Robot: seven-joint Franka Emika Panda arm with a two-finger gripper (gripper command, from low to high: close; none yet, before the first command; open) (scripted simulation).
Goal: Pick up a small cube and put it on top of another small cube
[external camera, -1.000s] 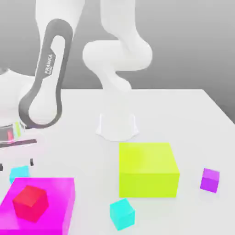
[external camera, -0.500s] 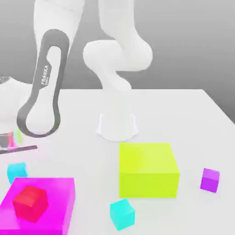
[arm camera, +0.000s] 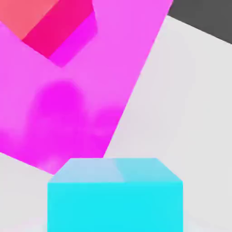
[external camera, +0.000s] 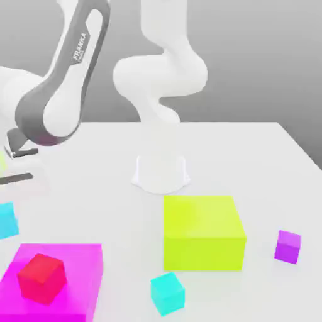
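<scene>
Cyan cube (external camera: 6, 220) is now sitting at the far left edge of the exterior view, partly cut off by the frame, and higher in the picture than a second ago, when it was resting on the tabletop (external camera: 251, 163) just behind the magenta block (external camera: 63, 277). Arm's grey-banded link (external camera: 60, 94) is swinging up and toward the upper left.

End effector's fingers are out of the exterior frame, but they have closed only as far as the cyan cube lets them. In the hand view the cyan cube (arm camera: 115, 195) is sitting right against the camera at lower centre, with the magenta block (arm camera: 81, 90) and the red cube (arm camera: 50, 22) beneath and beyond it. Reading: the end effector is closed on the cyan cube and lifting it clear.

Pick appears done; carry is beginning.

Other cyan cube (external camera: 167, 292) is waiting at lower centre of the exterior view, on the tabletop just in front of the yellow-green block (external camera: 202, 233), apart from it. Purple cube (external camera: 288, 246) is sitting well off at right.

Next move, as judged: travel right across the magenta block with enough height to clear the red cube (external camera: 41, 278), then align squarely above the second cube. Targets are small, so a slight offset could topple the stack.
</scene>
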